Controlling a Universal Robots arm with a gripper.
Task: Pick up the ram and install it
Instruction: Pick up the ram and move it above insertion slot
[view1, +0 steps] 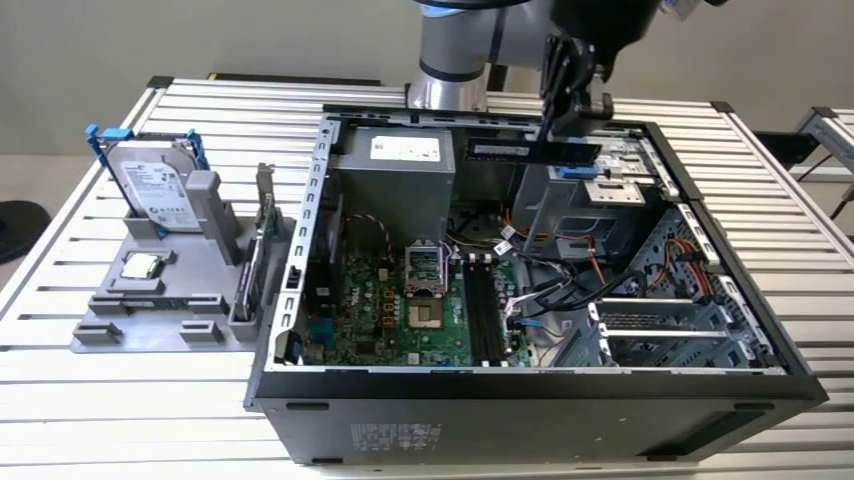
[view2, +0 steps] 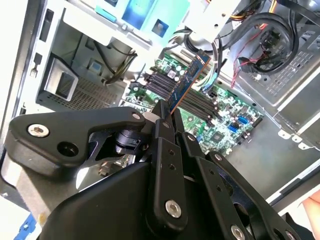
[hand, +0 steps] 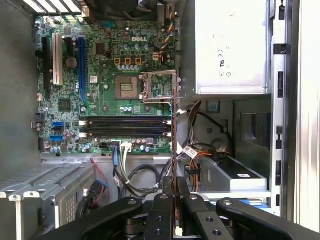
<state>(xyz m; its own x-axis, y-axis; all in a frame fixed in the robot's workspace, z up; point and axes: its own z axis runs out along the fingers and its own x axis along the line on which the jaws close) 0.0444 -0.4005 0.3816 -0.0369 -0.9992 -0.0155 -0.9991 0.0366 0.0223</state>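
The ram (view1: 514, 150), held clamped in the claw (view1: 567, 138) in the upper middle of the exterior view, could be jammed askew if misaligned with the memory slots (view1: 483, 315).

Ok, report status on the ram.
Hand shut on ram. Ram in the air over the open case, not in the slots. Slots bare; cables beside them, not across.

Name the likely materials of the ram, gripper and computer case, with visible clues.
The ram: thin blue circuit board, probably fibreglass laminate. The gripper, shut on it: matte black, probably plastic or coated metal. The computer case: seemingly painted sheet metal, thin folded walls.
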